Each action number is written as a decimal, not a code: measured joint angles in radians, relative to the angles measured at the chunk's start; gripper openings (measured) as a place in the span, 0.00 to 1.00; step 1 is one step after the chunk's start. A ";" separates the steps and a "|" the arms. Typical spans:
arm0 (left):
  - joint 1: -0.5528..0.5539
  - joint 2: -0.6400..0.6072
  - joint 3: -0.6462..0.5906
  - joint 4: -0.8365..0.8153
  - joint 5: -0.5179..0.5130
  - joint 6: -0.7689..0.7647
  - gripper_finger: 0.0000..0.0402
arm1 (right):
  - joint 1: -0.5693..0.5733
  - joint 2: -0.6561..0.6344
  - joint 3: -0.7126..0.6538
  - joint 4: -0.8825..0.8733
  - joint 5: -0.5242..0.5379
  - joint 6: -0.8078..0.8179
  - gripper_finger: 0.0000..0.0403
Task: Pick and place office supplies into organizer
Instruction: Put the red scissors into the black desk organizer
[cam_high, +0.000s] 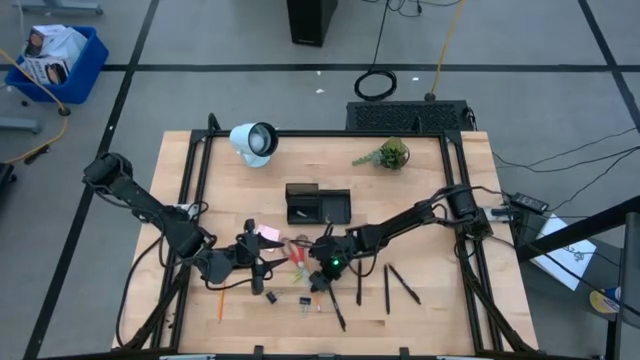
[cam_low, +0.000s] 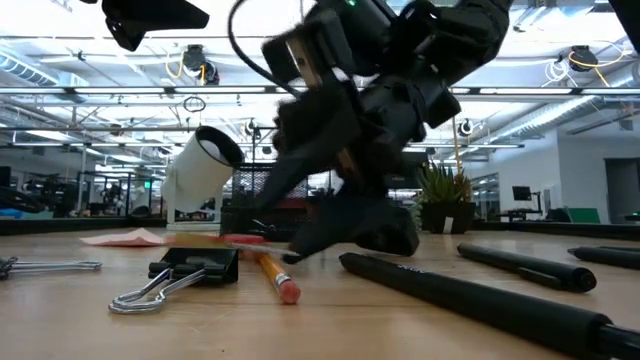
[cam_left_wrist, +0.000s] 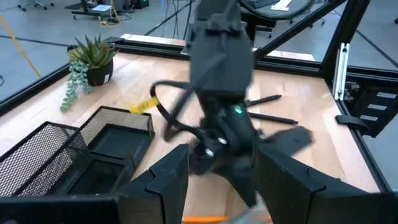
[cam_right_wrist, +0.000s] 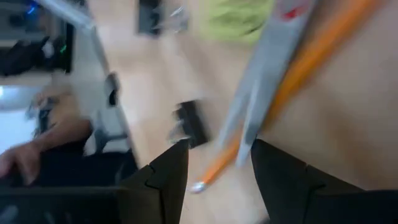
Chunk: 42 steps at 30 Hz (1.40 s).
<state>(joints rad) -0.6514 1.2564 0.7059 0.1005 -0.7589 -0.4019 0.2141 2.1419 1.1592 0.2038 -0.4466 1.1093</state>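
The organizer (cam_high: 318, 205), a black mesh tray, stands in the middle of the wooden desk (cam_high: 440, 310). All other places here are given from it.

The right hand (cam_high: 322, 272) is low over the desk, just in front of the organizer. Its fingers are spread, with a gap between them. In the right wrist view an orange pencil (cam_right_wrist: 292, 81) and the grey blades of the scissors (cam_right_wrist: 261, 74) lie in front of this gap, but I cannot tell if the fingers touch them.

The left hand (cam_high: 252, 256) is in front of the organizer and to its left, beside the pink sticky-note pad (cam_high: 266, 233). Its fingers are also spread, and nothing is between them.

Black pens (cam_high: 388, 285) lie in front and to the right of the organizer. Small black clips (cam_high: 271, 296) and another orange pencil (cam_high: 220, 306) lie further in front, to the left. The lamp (cam_high: 254, 141) and the plant (cam_high: 392, 153) stand behind the organizer.
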 joint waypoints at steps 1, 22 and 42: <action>0.000 0.000 0.000 -0.001 0.000 0.000 0.46 | 0.003 0.008 0.015 -0.002 -0.001 0.000 0.41; 0.000 0.000 0.000 -0.012 0.001 -0.022 0.46 | -0.001 0.019 0.059 -0.041 0.046 -0.109 0.24; 0.159 0.000 -0.001 -0.361 0.037 -0.428 0.46 | 0.071 -0.232 -0.074 -0.194 0.321 -0.415 0.25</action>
<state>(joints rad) -0.4921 1.2561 0.7052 -0.2610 -0.7224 -0.8297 0.2854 1.9094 1.0854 0.0102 -0.1255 0.6945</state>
